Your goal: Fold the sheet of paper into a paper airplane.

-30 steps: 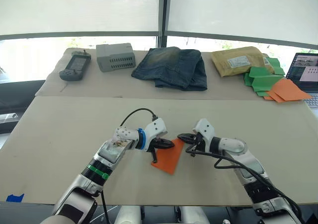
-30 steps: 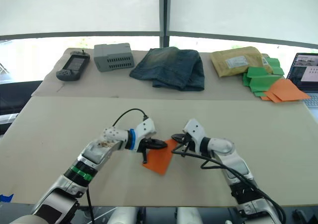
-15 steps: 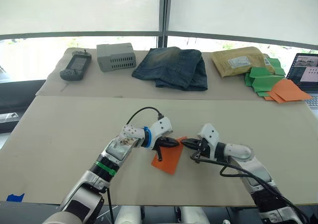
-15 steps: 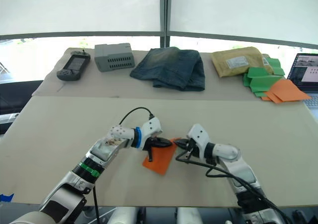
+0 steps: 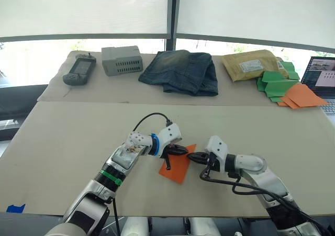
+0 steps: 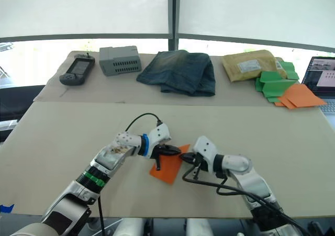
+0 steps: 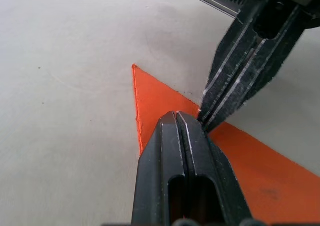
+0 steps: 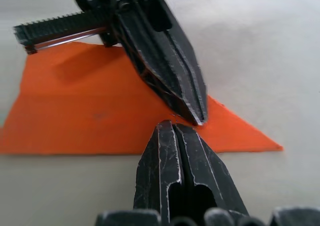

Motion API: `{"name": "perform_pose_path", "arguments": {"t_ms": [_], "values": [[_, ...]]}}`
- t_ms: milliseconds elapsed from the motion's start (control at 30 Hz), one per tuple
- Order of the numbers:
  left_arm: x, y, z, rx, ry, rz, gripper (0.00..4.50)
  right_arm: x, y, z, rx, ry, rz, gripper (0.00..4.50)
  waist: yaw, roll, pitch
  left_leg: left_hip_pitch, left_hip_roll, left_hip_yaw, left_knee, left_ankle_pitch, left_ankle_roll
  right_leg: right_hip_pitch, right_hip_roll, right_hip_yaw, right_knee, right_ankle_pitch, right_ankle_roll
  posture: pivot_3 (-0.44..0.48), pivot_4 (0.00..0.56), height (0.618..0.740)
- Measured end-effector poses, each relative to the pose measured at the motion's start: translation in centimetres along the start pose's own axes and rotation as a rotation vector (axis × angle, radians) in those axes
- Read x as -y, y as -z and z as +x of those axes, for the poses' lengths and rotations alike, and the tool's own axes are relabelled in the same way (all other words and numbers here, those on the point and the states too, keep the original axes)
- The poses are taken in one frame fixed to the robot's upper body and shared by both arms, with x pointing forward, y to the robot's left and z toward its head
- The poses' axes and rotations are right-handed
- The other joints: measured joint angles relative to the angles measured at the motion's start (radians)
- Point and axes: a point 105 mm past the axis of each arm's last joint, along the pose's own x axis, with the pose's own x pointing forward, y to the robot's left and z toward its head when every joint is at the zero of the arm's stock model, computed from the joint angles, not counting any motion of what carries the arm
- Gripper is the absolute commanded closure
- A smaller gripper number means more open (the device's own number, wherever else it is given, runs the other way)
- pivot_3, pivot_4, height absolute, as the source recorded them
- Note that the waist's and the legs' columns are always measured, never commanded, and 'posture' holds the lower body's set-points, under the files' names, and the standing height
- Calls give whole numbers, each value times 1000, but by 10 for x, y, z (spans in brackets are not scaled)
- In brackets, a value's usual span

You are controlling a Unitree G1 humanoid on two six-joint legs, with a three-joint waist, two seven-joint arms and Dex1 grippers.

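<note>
- Sheet of paper (image 5: pixel 178 165): bright orange, already folded into a flat triangular shape, lying on the near middle of the desk (image 5: pixel 63 136), between the two arms. One point aims toward the far side.
- Left gripper (image 5: pixel 180 150): jaws pressed together, nothing between them; tips rest on the paper near its far corner. Wrist view confirms both fingers (image 7: pixel 187 151) closed flat against each other, tip on the orange surface.
- Right gripper (image 5: pixel 194 157): jaws likewise together, empty, tip at the paper's right edge, meeting the left tip nearly nose to nose.
- Judgement: closed tips serve as pressing tools here, not graspers. Both bear down on the same spot, probably to pin the layers and sharpen a crease near the point.
- Progress, judged: early to middle. Shape is a broad triangle, not yet a slim dart; wing folds remain.
- Risk: thin paper can slide on the smooth desk if one tip pushes sideways without the other anchoring.
- Far side of desk, well apart from the work: jeans (image 5: pixel 180 71), grey box (image 5: pixel 122 60), handheld device (image 5: pixel 79 69), padded envelope (image 5: pixel 250 64), green folded papers (image 5: pixel 276 82), paler orange papers (image 5: pixel 301 95).
</note>
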Motion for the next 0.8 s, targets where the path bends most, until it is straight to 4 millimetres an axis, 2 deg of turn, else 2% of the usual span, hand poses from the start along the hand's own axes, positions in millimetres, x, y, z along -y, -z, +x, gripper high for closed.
{"name": "perform_pose_path", "arguments": {"t_ms": [633,800], "values": [[1,0,0,2,12,-7,4453,-66,7,2,60,-101,145,4500,0,-1,-3,0,2,0,-4,0,0,0,1,-1,-5,-1,-1,0,150,722],[2,1,1,-11,29,-4,4453,-79,10,-1,92,-105,203,4500,1,-6,-10,-1,3,-1,-5,-3,0,0,3,-3,-9,-1,-1,0,150,722]]}}
